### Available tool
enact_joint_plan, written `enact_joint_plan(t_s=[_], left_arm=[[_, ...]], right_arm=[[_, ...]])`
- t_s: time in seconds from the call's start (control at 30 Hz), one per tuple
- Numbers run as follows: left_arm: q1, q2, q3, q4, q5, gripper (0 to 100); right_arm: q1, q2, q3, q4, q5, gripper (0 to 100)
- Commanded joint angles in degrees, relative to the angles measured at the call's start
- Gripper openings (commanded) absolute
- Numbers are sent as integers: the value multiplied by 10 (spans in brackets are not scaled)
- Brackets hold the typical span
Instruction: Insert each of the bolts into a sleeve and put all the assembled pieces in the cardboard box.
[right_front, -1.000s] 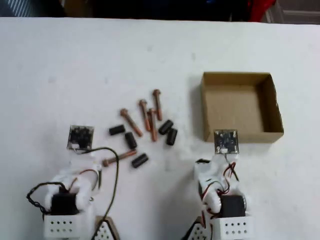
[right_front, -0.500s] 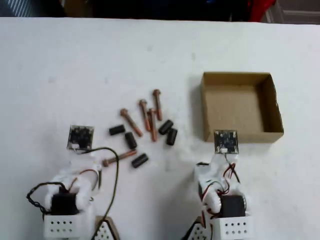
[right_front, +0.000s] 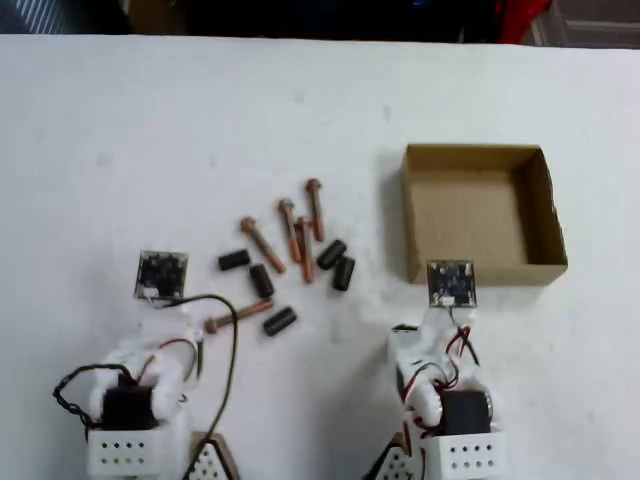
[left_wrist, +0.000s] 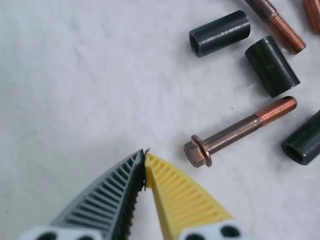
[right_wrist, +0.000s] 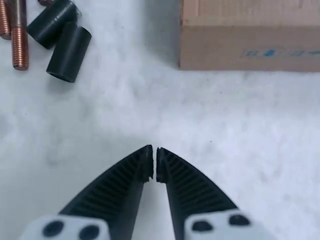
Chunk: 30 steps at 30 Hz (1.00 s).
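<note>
One copper bolt (left_wrist: 245, 127) lies loose just beyond the left pincer (left_wrist: 145, 156), whose grey and yellow fingers are pressed together on nothing. Black sleeves (left_wrist: 219, 33) lie farther out. The right pincer (right_wrist: 154, 164) is also pressed together and empty. The cardboard box (right_wrist: 250, 45) stands ahead to its right on the white table (right_front: 150, 120).

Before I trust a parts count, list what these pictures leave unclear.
High view: a cable crosses the lone bolt and hides part of its shank; threads are too small to see.
Left wrist view: the picture's edge cuts off one sleeve, so its length is unknown.
Right wrist view: the box hides its inside behind its near wall; the edge cuts off three bolts, heads unseen.
</note>
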Motion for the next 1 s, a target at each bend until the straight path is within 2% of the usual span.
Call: enact_joint_plan(t_s=[0.0, 0.17, 0.23, 0.47, 0.57, 0.83, 0.97], left_arm=[[8, -3, 0, 2, -5, 24], [8, -3, 0, 2, -5, 24], [8, -3, 0, 2, -5, 24], [8, -3, 0, 2, -5, 24], [8, -3, 0, 2, -5, 24], [8, -3, 0, 2, -5, 24], [8, -3, 0, 2, -5, 24]], right_arm=[[-4, -1, 2, 3, -1, 18], [0, -2, 2, -22, 1, 18], [0, -2, 2, -50, 23, 18], [0, -2, 2, -112, 237, 18], [0, -2, 2, -117, 293, 18], [0, -2, 1, -117, 362, 18], [1, -2, -10, -116, 364, 18]])
